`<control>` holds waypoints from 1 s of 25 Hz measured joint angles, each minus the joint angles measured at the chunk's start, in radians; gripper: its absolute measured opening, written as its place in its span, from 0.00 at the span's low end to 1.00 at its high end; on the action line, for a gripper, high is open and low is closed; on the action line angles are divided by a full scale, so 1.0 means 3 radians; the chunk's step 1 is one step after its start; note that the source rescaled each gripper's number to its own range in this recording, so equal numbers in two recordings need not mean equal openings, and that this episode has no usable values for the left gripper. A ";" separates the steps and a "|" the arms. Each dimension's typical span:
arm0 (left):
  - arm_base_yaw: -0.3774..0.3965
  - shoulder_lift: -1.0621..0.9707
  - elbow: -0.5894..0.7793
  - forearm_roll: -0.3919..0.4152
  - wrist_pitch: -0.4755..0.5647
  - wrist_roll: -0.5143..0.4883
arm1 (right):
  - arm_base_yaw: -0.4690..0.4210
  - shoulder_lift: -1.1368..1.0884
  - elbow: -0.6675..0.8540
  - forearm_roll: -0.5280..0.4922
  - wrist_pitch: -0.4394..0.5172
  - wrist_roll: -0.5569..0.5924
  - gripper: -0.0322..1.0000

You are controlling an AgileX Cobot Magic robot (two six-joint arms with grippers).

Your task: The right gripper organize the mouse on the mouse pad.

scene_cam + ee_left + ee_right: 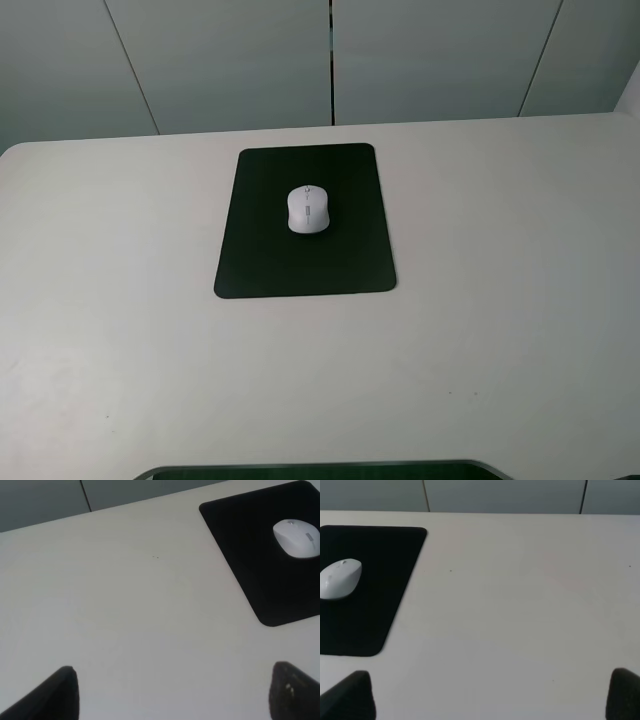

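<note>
On the mouse pad (305, 222), a little toward its far edge and close to its centre line, sits the mouse (308, 210), upright, scroll wheel pointing away from the near counter (500, 330) edge. Mouse lies fully inside the pad's borders, black margin showing on all sides. Judgement: placement looks done, or nearly so.

Right claw (490, 695): only two dark fingertips visible in its wrist view, set wide apart, nothing between them. Spread, holding nothing, well to the right of the pad over bare counter. Left claw (172, 692): likewise spread and empty, well to the left of the pad.

Risks, as judged:
- Any further nudge from the right claw could push the mouse toward the pad's left or far edge; the smooth shell likely slides easily.
- A finger catching the pad's right edge could drag the thin pad and carry the mouse with it.

Room: wide bare counter on both sides of the pad and toward the near edge. Far edge of the pad lies near the counter's back edge; least slack there.
</note>
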 joint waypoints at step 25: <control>0.0000 0.0000 0.0000 0.0000 0.0000 0.0000 | 0.0000 0.0000 0.0000 0.0000 0.0000 0.0000 1.00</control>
